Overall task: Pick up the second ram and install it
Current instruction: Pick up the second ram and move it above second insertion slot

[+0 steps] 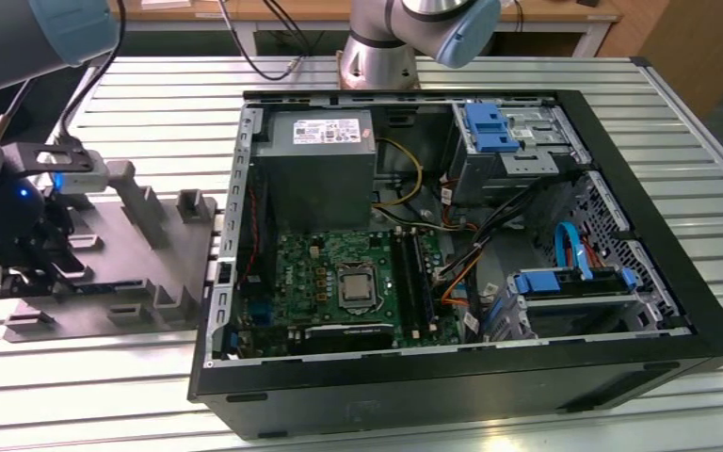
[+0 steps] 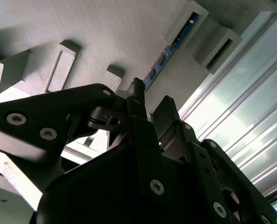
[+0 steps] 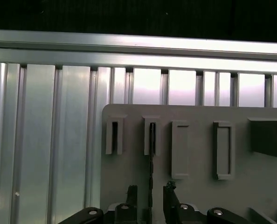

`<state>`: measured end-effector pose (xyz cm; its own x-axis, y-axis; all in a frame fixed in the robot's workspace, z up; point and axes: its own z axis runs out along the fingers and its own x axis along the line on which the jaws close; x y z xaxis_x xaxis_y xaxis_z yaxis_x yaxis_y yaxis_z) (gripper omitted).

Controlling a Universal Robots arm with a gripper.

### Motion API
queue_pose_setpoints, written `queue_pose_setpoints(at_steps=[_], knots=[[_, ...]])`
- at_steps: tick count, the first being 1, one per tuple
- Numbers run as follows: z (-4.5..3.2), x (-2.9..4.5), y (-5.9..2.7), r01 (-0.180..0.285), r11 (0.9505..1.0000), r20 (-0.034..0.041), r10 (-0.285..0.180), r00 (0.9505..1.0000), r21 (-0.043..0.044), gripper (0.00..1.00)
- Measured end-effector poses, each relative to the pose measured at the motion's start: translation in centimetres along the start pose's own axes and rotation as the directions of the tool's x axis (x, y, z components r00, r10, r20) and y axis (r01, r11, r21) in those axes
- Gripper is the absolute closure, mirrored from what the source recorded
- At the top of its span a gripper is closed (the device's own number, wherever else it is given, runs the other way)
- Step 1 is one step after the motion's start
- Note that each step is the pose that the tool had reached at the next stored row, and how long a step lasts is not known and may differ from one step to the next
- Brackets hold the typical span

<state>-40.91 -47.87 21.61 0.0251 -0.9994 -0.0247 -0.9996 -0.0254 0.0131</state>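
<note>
First wrist view: spread claw (image 3: 150,188) straddles the dark green-black memory stick (image 3: 151,154), stood edge-up in its grey plastic slotted holder (image 3: 124,172) for pinching.

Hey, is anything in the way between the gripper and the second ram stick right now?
Nothing visible is. In the first wrist view the gripper is down over the second ram, which stands on edge in the grey holder. The jaws are open, one on each side of it, with a narrow gap showing.
</note>
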Motion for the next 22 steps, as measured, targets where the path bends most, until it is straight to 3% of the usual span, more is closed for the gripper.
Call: queue_pose_setpoints(at_steps=[9,10,17,20,22], knots=[[1.63,0.04,-0.04,0.009,1.0000,-0.0002,-0.009,1.0000,-0.0009,0.64],[2.60,0.07,-0.09,0.011,0.9999,-0.0001,-0.011,0.9999,-0.0010,0.64],[3.62,0.09,-0.10,0.011,0.9999,-0.0002,-0.011,0.9999,-0.0012,0.66],[3.98,0.11,-0.10,0.011,0.9999,-0.0005,-0.011,0.9999,-0.0016,0.79],[3.96,0.11,-0.11,0.011,0.9999,-0.0005,-0.011,0.9999,-0.0013,0.79]])
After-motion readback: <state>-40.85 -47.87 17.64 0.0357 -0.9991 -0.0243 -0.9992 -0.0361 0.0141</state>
